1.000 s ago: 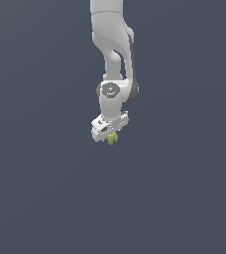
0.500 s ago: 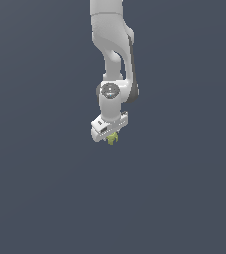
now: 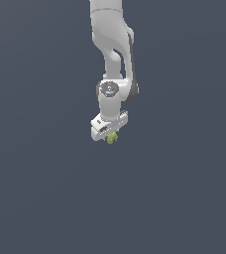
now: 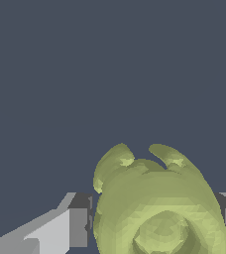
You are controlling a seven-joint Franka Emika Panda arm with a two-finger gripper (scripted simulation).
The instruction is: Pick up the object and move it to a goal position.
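I'm looking at the white jointed robot arm [image 3: 112, 54] coming down from the top of the exterior view, wrist pointed downward against a plain dark slate-blue background [image 3: 35, 188]. At its lower end sits the white two-fingered gripper [image 3: 111, 137], and right under the gripper body I can see the small olive-green lumpy rounded object [image 3: 112, 138] poking out below.

Switching to the wrist view, that same object [image 4: 157, 208] fills the lower part of the picture: mottled yellow-green, barrel-like, with two curled lobes at its far end and a round dimple facing the camera. I see a grey finger pad [image 4: 78, 225] pressed against one side of it and another one at the opposite flank, at the picture's edge. So the fingers are closed onto the object, with it clamped between them.

In the exterior view I see no shadow under the object, just flat dark background all round, so I cannot tell whether it hangs above a surface.
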